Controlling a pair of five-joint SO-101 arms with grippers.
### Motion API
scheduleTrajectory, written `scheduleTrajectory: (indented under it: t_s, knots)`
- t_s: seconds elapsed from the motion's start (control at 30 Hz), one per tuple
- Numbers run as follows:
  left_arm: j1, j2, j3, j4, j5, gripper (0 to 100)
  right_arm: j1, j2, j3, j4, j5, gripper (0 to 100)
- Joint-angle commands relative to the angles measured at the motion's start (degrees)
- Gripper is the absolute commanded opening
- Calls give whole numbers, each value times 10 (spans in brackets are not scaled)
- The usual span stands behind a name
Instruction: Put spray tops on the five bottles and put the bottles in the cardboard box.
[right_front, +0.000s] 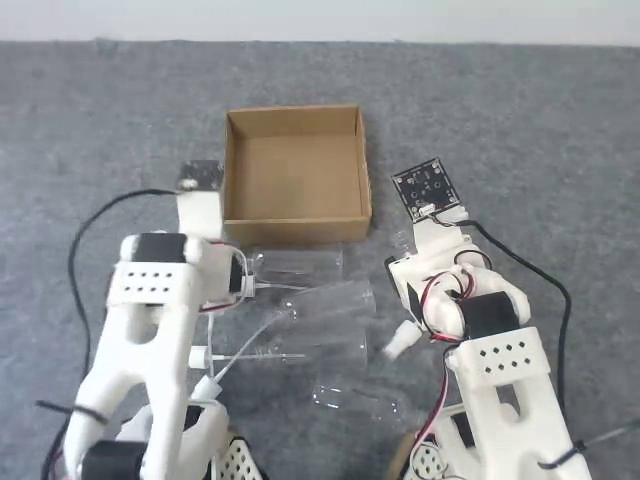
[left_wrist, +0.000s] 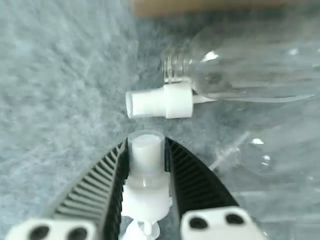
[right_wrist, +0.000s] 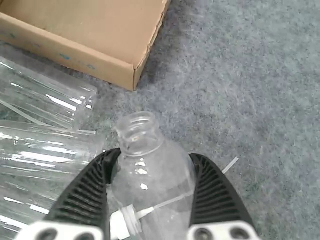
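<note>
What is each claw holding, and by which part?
The left claw grips a white spray top by its round body. The right claw clasps an uncapped clear bottle at its shoulder, just below the neck.

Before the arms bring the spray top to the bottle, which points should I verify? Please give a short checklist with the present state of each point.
1. The spray top is clamped in the left gripper: ok.
2. The bottle is gripped on both sides by the right gripper: ok.
3. The neck of that bottle is open, with no top on it: ok.
4. The held spray top is lined up with that neck: not ok; the high view shows the two grippers apart.
5. The held top's dip tube is straight: cannot tell.
6. The cardboard box stands open upward for the bottles: ok.
</note>
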Motion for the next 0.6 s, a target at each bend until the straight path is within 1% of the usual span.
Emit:
scheduleTrajectory:
  t_s: [0.0,0.1,0.17,0.27,0.33,0.47,0.57]
  knots:
    - [-1,-64,-91,48,4,12,1,-23,-6,-10,-24,6]
    - [2,-79,-122,50,7,12,-6,-23,-17,-7,-61,6]
    - [1,-91,-142,47,34,12,-20,-23,-19,-6,-73,6]
    - [3,-113,-176,46,74,12,-41,-23,-18,-6,-74,6]
    - [7,-127,-201,43,87,12,-47,-23,-18,-6,-74,6]
    - [12,-159,-224,4,102,12,-44,-29,-18,-5,-71,6]
    - [12,-182,-221,-50,142,12,-44,-64,-12,2,-71,6]
